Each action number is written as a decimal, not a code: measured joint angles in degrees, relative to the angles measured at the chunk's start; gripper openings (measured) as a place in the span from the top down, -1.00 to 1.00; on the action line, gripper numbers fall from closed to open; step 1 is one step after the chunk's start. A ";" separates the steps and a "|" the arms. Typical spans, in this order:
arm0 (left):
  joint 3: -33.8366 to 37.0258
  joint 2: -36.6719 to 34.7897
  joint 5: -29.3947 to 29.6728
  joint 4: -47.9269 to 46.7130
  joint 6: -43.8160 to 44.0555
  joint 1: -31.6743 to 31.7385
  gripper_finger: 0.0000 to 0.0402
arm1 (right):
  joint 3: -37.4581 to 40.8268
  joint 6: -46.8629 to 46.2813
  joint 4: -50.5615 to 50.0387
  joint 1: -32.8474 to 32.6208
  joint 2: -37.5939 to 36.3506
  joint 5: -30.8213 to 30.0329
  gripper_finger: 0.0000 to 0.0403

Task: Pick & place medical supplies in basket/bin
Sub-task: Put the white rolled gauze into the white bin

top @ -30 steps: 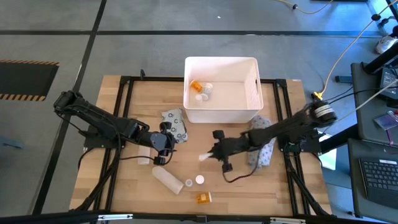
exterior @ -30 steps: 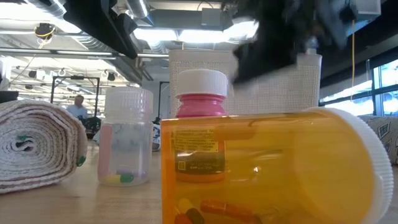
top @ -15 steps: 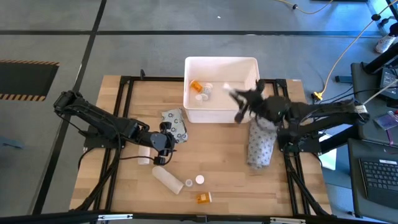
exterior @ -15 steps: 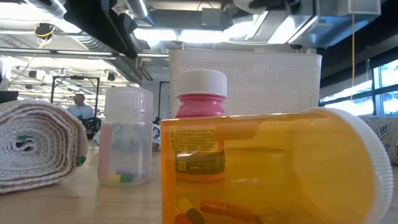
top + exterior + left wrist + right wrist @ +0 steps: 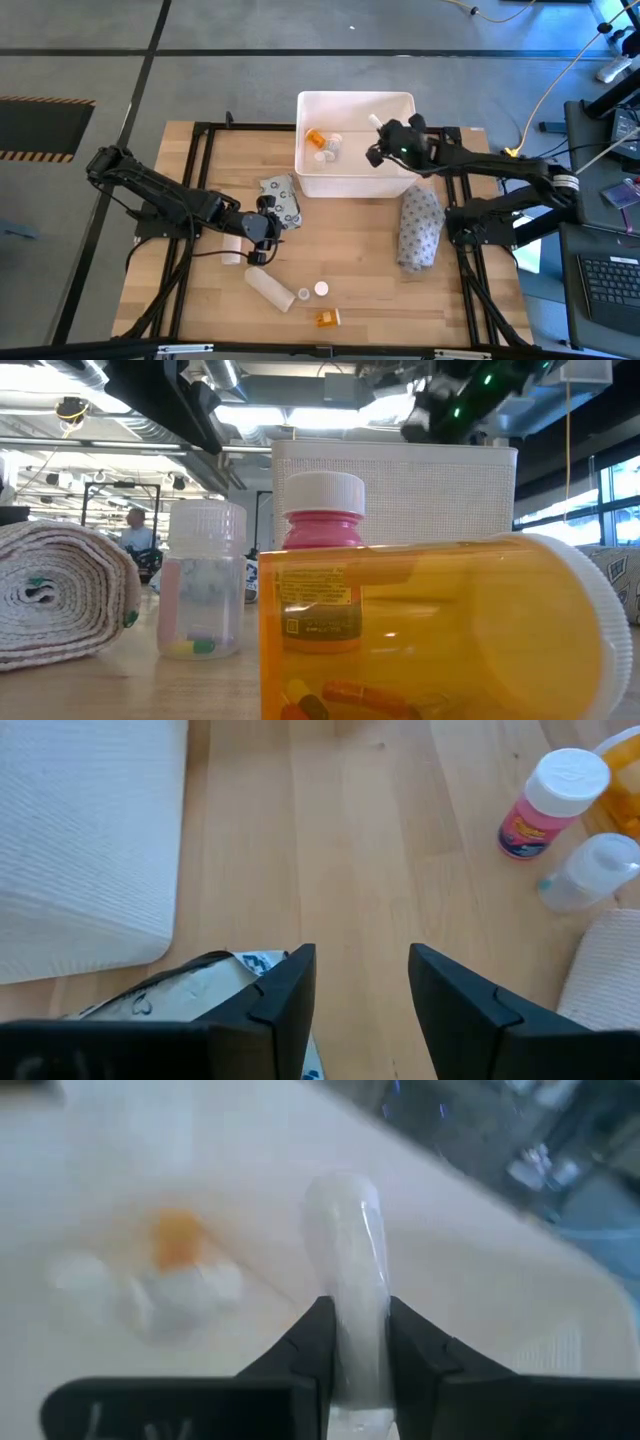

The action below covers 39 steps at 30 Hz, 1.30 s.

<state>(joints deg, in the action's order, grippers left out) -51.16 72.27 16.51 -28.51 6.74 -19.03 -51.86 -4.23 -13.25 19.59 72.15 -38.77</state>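
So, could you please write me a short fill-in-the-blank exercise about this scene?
1. The right gripper holds a clear white packet above the white ____.
2. An orange pill bottle already lies ____ the bin.
3. The left gripper is open beside the grey ____ printed with circles.

Missing words: bin; inside; packet

A light wooden slatted table top (image 5: 340, 250), framed by black metal rails, is seen carrying everything. A white rectangular plastic tub (image 5: 354, 185) stands at its far middle. Just beside the tub's near left corner, a flat grey packet printed with circles (image 5: 282, 200) is laid. A grey-white crumpled cloth bundle (image 5: 419, 228) lies to the right. Toward the near edge, a white cylindrical roll (image 5: 268, 288), a small white-capped bottle (image 5: 321, 289) and an orange pill bottle (image 5: 327, 318) are found.
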 joint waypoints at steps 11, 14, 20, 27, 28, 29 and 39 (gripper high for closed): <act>0.00 0.00 0.88 0.02 0.00 0.00 0.23 | 0.00 -1.70 -0.69 5.30 12.73 5.67 0.66; 0.00 0.00 0.88 0.01 -0.02 0.00 0.23 | 0.00 -1.55 -0.73 5.44 15.75 6.36 0.66; 0.00 0.00 0.88 0.01 0.00 0.00 0.23 | 0.00 -2.84 -1.02 5.42 21.30 7.83 0.66; 0.00 0.00 3.53 0.06 1.32 0.00 0.23 | 0.00 -1.52 -1.29 5.42 25.48 8.02 0.66; 0.00 0.00 4.42 0.04 2.02 0.00 0.23 | 0.00 -1.52 -1.27 5.42 25.75 8.01 0.65; 0.00 0.00 5.20 0.04 2.82 0.00 0.23 | 0.00 -1.45 -1.30 5.42 25.97 8.02 0.63; 0.00 0.00 6.48 0.00 9.49 0.19 0.23 | 0.02 -1.51 -1.69 5.42 24.09 8.88 0.02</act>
<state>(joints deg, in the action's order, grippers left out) -51.16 72.27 22.99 -28.52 16.23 -18.84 -51.83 -5.74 -14.94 25.02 96.24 -29.89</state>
